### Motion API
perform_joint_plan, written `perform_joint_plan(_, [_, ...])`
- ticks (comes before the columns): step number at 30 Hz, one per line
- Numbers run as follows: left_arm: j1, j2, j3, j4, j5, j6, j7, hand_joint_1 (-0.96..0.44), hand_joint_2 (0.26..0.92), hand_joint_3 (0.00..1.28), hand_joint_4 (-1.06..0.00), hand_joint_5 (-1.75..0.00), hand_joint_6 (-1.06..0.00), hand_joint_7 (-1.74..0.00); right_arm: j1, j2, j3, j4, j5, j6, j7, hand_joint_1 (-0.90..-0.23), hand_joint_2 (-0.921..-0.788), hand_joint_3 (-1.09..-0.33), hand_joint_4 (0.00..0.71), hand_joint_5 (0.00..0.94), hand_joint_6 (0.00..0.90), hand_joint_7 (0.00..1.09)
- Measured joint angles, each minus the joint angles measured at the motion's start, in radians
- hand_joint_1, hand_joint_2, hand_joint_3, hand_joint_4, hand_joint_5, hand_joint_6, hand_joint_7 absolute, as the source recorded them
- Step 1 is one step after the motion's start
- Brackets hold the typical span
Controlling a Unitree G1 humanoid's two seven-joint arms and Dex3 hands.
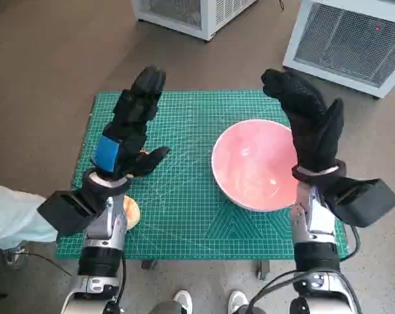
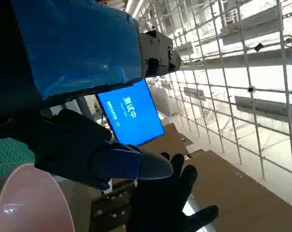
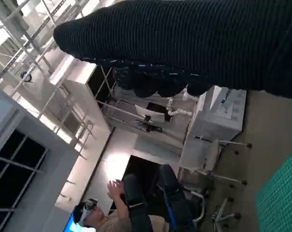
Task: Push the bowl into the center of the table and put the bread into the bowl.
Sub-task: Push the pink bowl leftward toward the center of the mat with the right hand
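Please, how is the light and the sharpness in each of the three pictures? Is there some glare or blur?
Head view: even, soft light, sharp; small glints inside the pink bowl. Left wrist view: bright backlight from windows, so the left hand is dark and close, slightly soft; a blue screen glows. Right wrist view: the right hand is a dark band, the room behind is tilted and partly overexposed.

Brown floor (image 1: 47, 59) surrounds the counter, two white grilled cabinets (image 1: 344, 39) standing past its far edge, bright ceiling trusses (image 2: 242, 58) overhead.
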Motion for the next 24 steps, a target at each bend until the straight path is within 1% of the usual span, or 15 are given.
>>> perform_joint_plan(15, [0.005, -0.005, -0.001, -0.024, 0.0, 0.014, 0.0, -0.59, 0.921, 0.25, -0.1, 0.0, -0.08, -0.24, 0.001, -0.003, 0.001, -0.008, 0.001, 0.008, 0.0, -0.663, -0.921, -0.722, 0.215, 0.0, 0.139, 0.42])
perform_joint_plan(24, [0.014, -0.008, -0.001, -0.029, -0.002, 0.024, 0.0, -0.59, 0.921, 0.25, -0.1, 0.0, -0.07, -0.25, 0.008, -0.005, 0.001, -0.015, 0.002, 0.009, 0.001, -0.661, -0.921, -0.721, 0.216, 0.001, 0.14, 0.42])
